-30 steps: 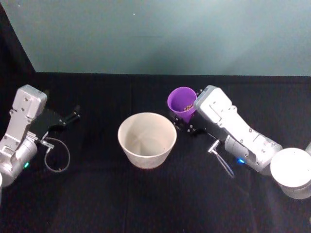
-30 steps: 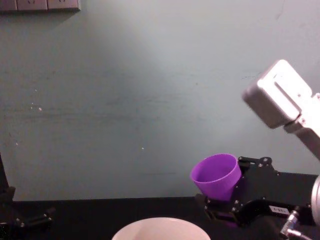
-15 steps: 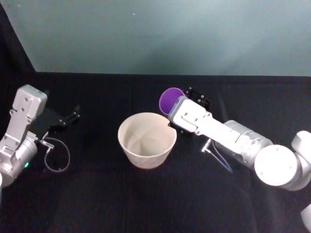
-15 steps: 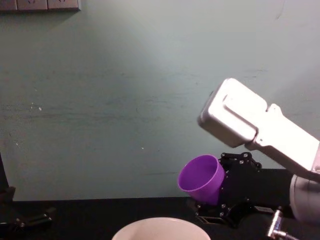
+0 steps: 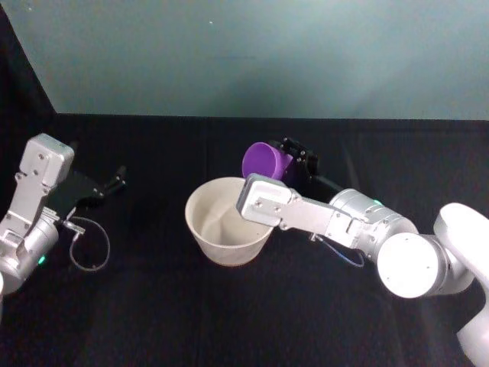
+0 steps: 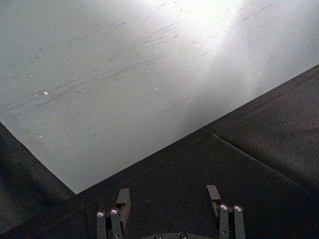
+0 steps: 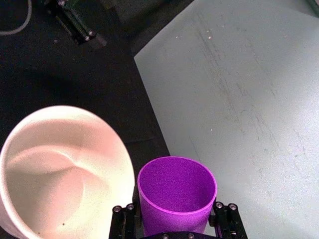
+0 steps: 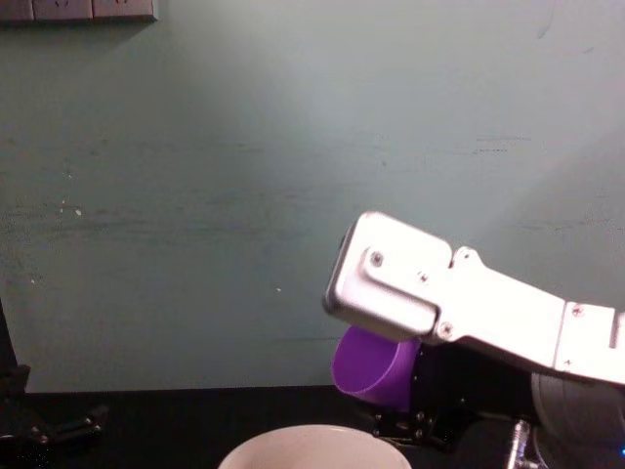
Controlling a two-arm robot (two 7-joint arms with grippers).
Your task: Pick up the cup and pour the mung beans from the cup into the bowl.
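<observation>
right gripper (image 7: 174,211) — clamping cup (image 5: 263,160), tilted beside bowl (image 5: 229,246) | left gripper (image 6: 168,195) — open, far left

A pale blue-green wall (image 5: 252,53) stood along the far side, its paint marked with fine scratches and a few small white specks. White socket plates (image 8: 78,10) sat high on it at the left. A table (image 5: 153,306) covered in black cloth ran up to the wall, a dark panel (image 5: 17,69) slanted across the far left corner, and soft light brightened one patch of the wall.
</observation>
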